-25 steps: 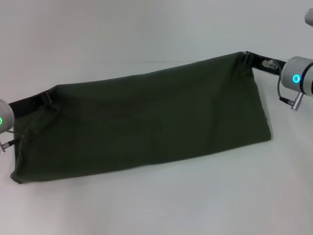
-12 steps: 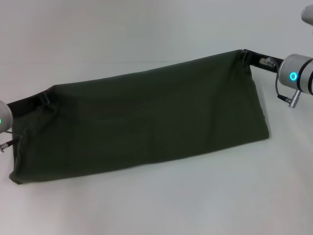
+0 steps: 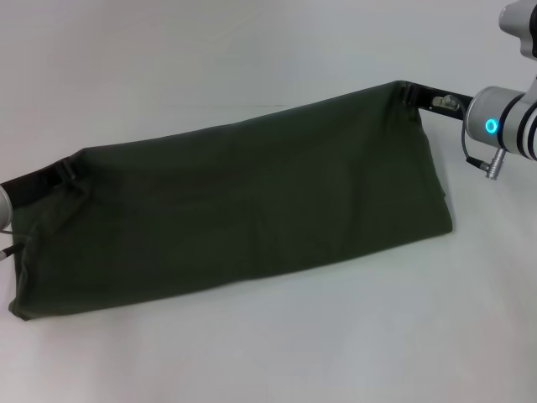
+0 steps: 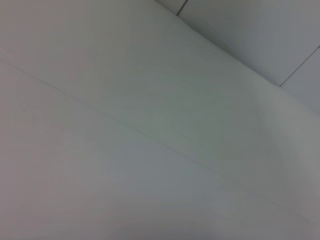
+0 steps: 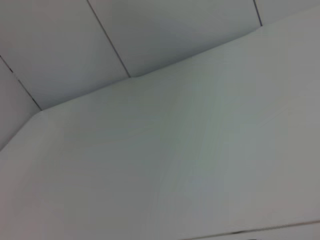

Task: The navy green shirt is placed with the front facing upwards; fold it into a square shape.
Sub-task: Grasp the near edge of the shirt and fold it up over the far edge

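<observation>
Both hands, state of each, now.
Left hand: shut on the shirt's upper left corner, lifted off the table.
Right hand: shut on the shirt's upper right corner, also lifted.

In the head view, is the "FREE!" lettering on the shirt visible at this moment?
No, the shirt shows only plain dark green cloth, stretched between the left gripper and the right gripper.

Bare white tabletop [image 5: 190, 165] meeting a seamed pale wall [image 5: 165, 30].
</observation>
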Controlling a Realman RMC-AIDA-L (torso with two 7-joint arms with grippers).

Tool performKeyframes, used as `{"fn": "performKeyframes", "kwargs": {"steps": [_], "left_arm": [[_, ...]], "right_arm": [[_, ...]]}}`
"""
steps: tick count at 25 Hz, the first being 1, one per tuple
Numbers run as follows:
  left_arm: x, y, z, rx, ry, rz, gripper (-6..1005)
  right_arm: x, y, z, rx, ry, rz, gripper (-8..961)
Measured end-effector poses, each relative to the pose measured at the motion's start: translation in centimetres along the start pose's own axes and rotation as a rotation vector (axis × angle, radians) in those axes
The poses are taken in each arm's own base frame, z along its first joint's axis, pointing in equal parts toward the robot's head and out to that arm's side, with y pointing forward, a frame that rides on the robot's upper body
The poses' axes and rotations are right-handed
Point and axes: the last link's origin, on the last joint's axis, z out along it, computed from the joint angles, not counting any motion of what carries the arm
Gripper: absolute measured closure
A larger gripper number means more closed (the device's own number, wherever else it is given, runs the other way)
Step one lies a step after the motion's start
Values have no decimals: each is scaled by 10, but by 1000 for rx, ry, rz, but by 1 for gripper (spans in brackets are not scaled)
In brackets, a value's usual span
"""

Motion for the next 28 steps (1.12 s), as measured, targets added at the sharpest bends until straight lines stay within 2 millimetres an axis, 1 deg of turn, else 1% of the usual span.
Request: {"fn": "performKeyframes", "kwargs": {"steps": [4, 11, 19, 24, 28], "left_arm": [[1, -1, -3, -16, 12, -19, 880], [0, -3, -2, 3, 18, -24, 877], [-1, -3, -1, 12, 19, -23, 872], [-1, -3, 0, 18, 21, -22, 870], [-1, -4, 1, 25, 24, -22, 867]], "right_arm": [[-1, 1, 0, -2, -3, 1, 801], [-2, 0, 1, 5, -9, 7, 794], [0, 4, 2, 0, 8, -31, 786], [2, 1, 1, 5, 15, -40, 781], [3, -2, 0, 12, 13, -33, 612]]}}
